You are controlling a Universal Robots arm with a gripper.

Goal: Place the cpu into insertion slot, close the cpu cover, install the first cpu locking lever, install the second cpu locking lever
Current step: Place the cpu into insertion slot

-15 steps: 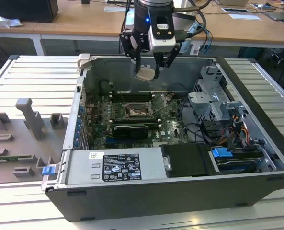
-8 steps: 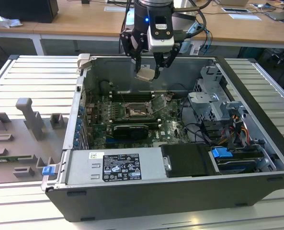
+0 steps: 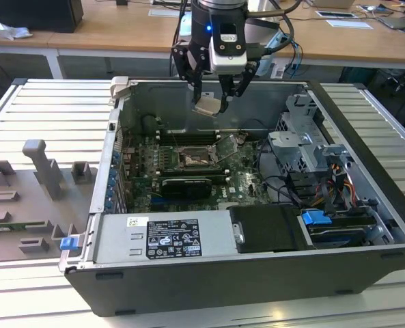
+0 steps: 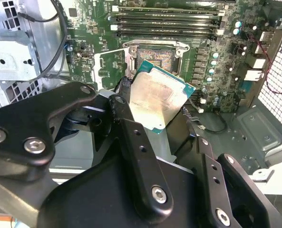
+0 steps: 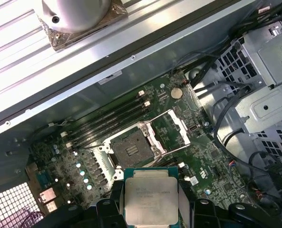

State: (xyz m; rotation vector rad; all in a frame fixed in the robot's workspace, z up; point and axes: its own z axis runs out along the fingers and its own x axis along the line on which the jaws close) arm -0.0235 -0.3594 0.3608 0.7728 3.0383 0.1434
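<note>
My gripper (image 3: 212,102) hangs above the open computer case, shut on the cpu (image 3: 207,105), a pale silver-beige square chip held tilted between the black fingers. In both wrist views the cpu (image 4: 160,97) (image 5: 150,199) hovers over the green board, apart from the insertion slot (image 4: 156,58) (image 5: 131,149). The insertion slot (image 3: 194,158) is a square socket with a dark centre and bare contacts. The cpu cover (image 3: 228,145) (image 5: 180,126) (image 4: 96,66) stands swung open beside the socket, toward the exterior view's right.
Long black memory slots (image 3: 188,134) run behind the socket and a black card (image 3: 186,186) lies in front. A drive cage (image 3: 304,147) with cables fills the case's right side, and the power supply (image 3: 162,237) sits at the front. Grey fixture blocks (image 3: 42,171) stand at the left.
</note>
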